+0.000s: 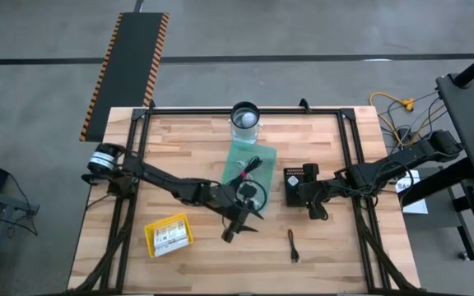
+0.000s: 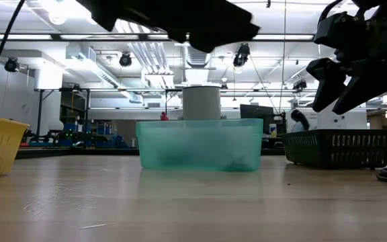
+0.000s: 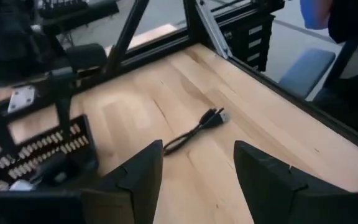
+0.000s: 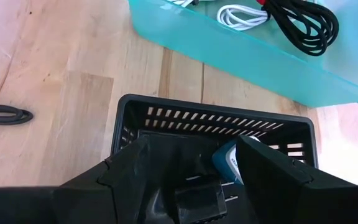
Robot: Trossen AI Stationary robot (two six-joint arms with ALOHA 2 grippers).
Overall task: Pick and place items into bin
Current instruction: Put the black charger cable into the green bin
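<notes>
Working over a butcher-block table (image 1: 188, 140), pale matte wood jointed in strips. Filling a teal bin (image 1: 249, 160) at mid-table: translucent plastic, rectangular, already holding a coiled black cable (image 4: 303, 18) and a looped white cable (image 4: 241, 15). Drawing from two slotted baskets: a yellow basket (image 1: 149, 234) near the left arm, carrying white printed cards (image 1: 171, 236), and a black basket (image 4: 216, 118) just beside the bin.

Hovering the right gripper (image 4: 191, 168) over that black basket, jaws spread with nothing between them. Holding the left gripper (image 3: 197, 180) above bare wood, jaws likewise spread and empty, pointing toward a loose black cable (image 3: 194, 129) lying flat, well apart from the bin.

Judging that cable light, limp and thin: probably best pinched across its doubled middle, close to the wood, rather than at the stiff plug end, and expecting the ends to dangle.

Eyeing, inside the black basket, a blue-white piece (image 4: 229, 163) and a black cube (image 4: 201, 199) with what look like prongs: likely hard, smooth and light, so gripping across flat faces and minding the basket walls crowding the fingers.
</notes>
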